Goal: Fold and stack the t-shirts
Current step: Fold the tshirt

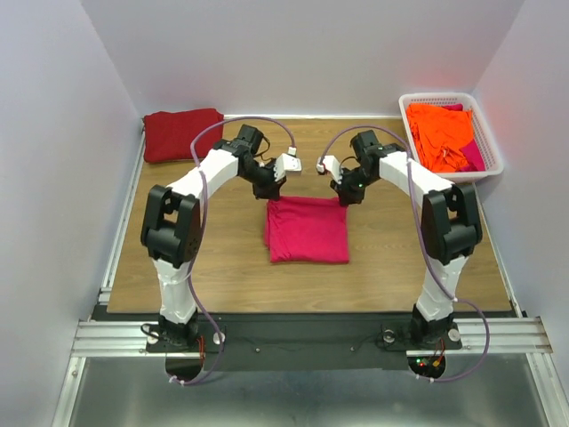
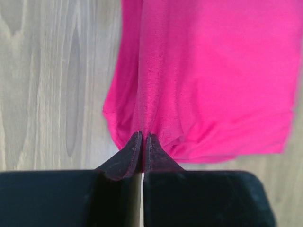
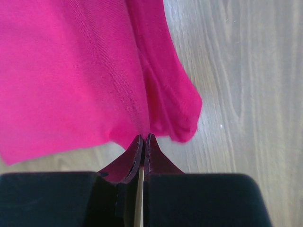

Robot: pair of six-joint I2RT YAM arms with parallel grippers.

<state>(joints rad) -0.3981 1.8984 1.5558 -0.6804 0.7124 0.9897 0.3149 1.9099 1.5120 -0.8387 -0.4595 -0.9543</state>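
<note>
White walls box in a wood table (image 1: pixel 391 258). At its middle lies the pink shirt (image 1: pixel 308 229), folded flat to a near-square, its far edge running left to right. Both grippers sit on that edge, so the cloth stretches away from them toward the arm bases. The left gripper (image 2: pixel 143 137) is pinched on the far-left corner and the right gripper (image 3: pixel 143 138) on the far-right, each with its tips together on a tuck of cloth. A folded maroon shirt (image 1: pixel 182 133) lies at the far-left corner, well apart. It is probably the stack, and the left arm is nearer to it. Orange shirts (image 1: pixel 440 133) fill the basket (image 1: pixel 493 160) at far right.
</note>
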